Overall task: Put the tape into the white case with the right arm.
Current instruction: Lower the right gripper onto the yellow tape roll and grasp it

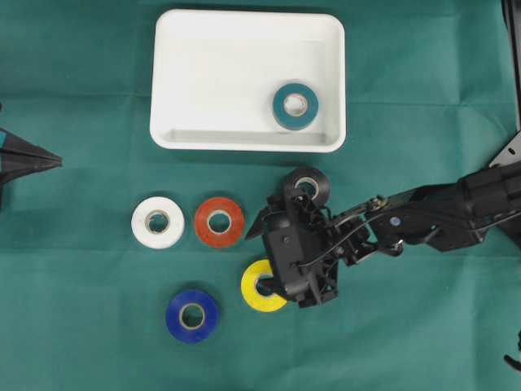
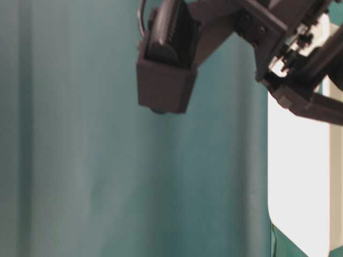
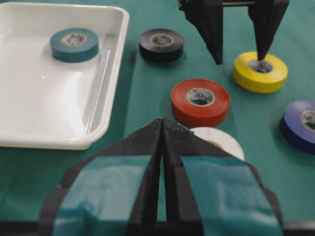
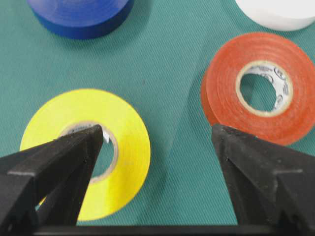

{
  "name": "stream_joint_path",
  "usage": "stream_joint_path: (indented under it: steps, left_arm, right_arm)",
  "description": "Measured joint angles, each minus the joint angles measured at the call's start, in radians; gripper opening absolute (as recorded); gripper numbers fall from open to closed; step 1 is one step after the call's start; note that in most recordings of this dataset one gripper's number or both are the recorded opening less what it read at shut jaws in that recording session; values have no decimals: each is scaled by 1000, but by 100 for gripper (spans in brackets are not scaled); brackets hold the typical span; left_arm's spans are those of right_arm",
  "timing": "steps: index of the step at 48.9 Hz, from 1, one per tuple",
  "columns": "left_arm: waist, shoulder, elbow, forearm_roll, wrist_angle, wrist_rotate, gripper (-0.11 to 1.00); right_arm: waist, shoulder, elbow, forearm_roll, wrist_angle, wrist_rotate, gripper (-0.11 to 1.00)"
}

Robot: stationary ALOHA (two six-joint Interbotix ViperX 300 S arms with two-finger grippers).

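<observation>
The white case (image 1: 179, 49) (image 3: 29, 108) lies at the back of the green cloth, and a teal tape roll (image 1: 295, 106) (image 3: 74, 44) rests in its right part. On the cloth lie black (image 1: 308, 186), white (image 1: 157, 221), red (image 1: 219, 221) (image 4: 256, 88), yellow (image 1: 259, 300) (image 4: 128, 147) and blue (image 1: 192, 315) tape rolls. My right gripper (image 1: 259, 257) (image 4: 156, 130) is open and low over the yellow roll. One fingertip (image 4: 91, 137) sits over that roll's hole, the other over the cloth beside the red roll. At the left edge my left gripper (image 1: 55, 160) (image 3: 162, 123) is shut and empty.
The black right arm (image 1: 440, 216) reaches in from the right edge, just in front of the case's near rim. In the table-level view it fills the top, and a white case wall (image 2: 300, 182) stands at the right.
</observation>
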Motion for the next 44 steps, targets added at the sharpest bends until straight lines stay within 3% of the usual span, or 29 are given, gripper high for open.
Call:
stream_joint_path:
  steps: [12,32,44]
  left_arm:
    - [0,0,0,2,5,0,0]
    - [0,0,0,0,6,0,0]
    - [0,0,3,0,5,0,0]
  right_arm:
    - [2,21,-18,2,15,5,63]
    - [44,21,-46,2,227,11,63]
    - [44,37,-63,2,245,8,63]
